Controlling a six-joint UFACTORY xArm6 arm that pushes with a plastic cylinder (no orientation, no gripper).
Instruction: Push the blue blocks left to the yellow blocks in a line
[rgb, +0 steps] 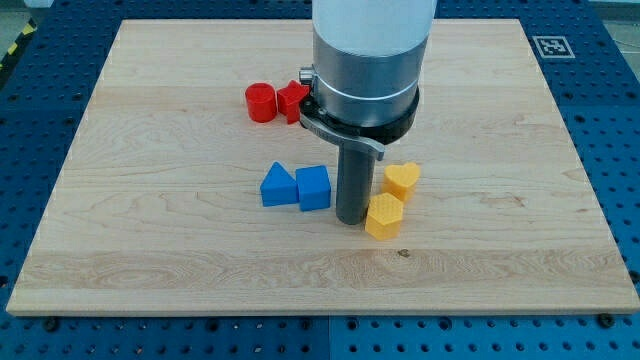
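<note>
Two blue blocks sit side by side near the board's middle: a blue triangular block (277, 186) and, touching its right side, a blue cube-like block (313, 188). Two yellow blocks lie to their right: a yellow heart-shaped block (401, 180) and a yellow hexagonal block (384, 216) just below and left of it. My tip (349, 219) stands between the blue cube-like block and the yellow hexagonal block, close to both. The arm's wide body hides the board above the rod.
A red cylinder (260, 102) and a red star-shaped block (293, 100) sit together toward the view's top, left of the arm's body. The wooden board (150, 250) lies on a blue perforated table. A marker tag (552, 45) is at the top right corner.
</note>
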